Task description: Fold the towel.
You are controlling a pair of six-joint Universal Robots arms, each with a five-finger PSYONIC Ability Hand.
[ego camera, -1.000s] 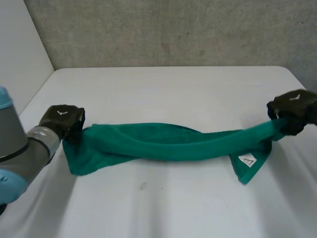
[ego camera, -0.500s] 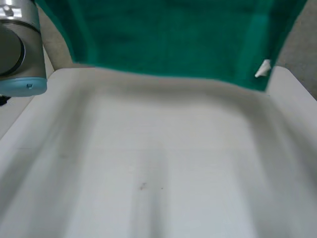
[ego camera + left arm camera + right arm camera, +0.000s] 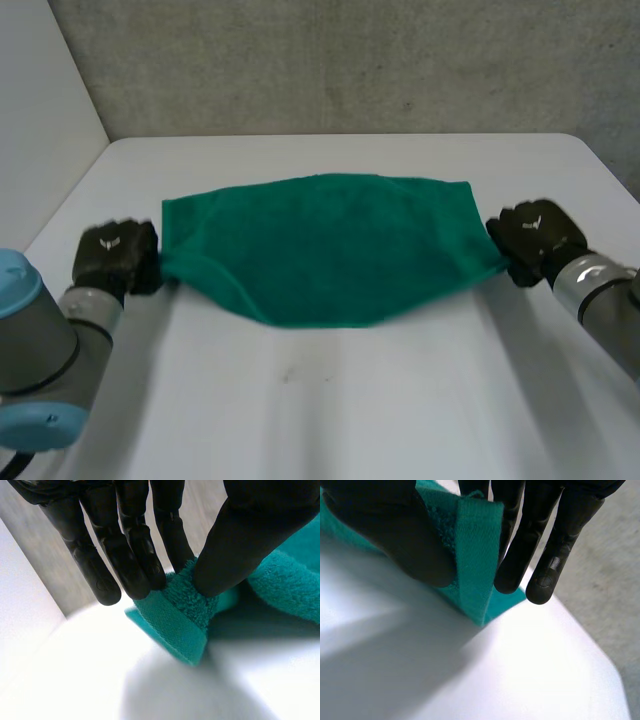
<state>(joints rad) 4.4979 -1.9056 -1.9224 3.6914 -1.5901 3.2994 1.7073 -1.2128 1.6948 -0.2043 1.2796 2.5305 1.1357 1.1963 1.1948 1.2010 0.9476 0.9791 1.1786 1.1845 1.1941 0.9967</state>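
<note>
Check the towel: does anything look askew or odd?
Only slightly: the near edge of the towel bows outward between the left robot hand and the right robot hand, which pinch its near corners. No damage shows.

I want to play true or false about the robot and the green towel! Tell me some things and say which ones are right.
1. The towel is green. True.
2. The left hand pinches a corner of the towel between thumb and fingers. True.
3. The right hand is open and far from the towel. False: it pinches the towel's other near corner between thumb and fingers.
4. The towel is scrunched into a ball. False: it is spread out wide between the two hands.
5. The table is white. True.
</note>
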